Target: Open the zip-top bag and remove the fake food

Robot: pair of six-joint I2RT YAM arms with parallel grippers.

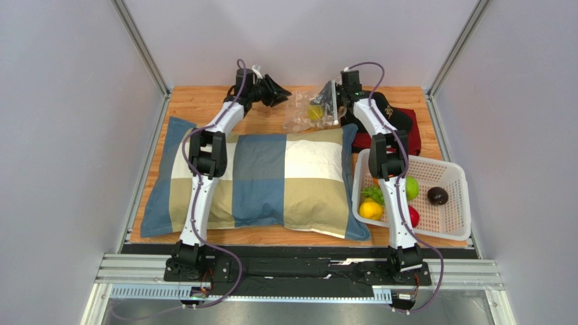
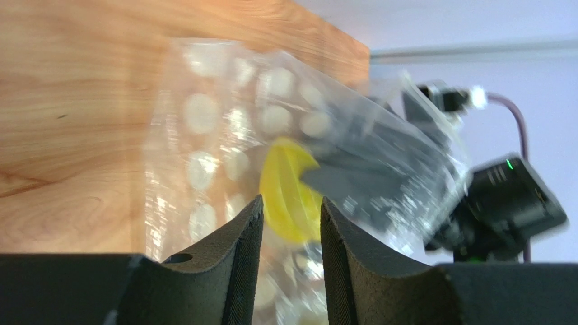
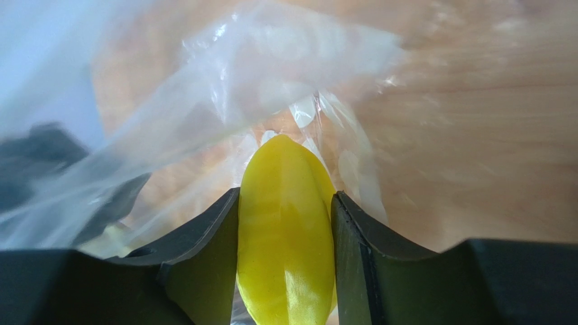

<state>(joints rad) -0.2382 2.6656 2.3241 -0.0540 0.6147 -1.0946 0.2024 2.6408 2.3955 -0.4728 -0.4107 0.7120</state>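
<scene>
The zip-top bag [image 1: 303,112], clear with white oval dots, lies on the wood at the back, past the pillow. Inside it is a yellow piece of fake food [image 1: 315,112]. My right gripper [image 1: 332,103] reaches into the bag from the right. In the right wrist view it [image 3: 285,196] is shut on the yellow piece [image 3: 285,244], with bag film draped around. My left gripper [image 1: 281,93] hovers at the bag's left side. Seen from the left wrist, it [image 2: 290,206] stands open, nothing between the fingers, the bag [image 2: 217,149] just beyond. More fake food lies in the basket: a lemon [image 1: 371,209], a green piece [image 1: 411,187], a red one [image 1: 413,216] and a dark one [image 1: 437,196].
A large checked pillow [image 1: 258,179] covers most of the table in front of the bag. A white perforated basket [image 1: 434,160] stands at the right. Behind it lies a dark red cloth with a black cap [image 1: 400,125]. Grey walls close in both sides.
</scene>
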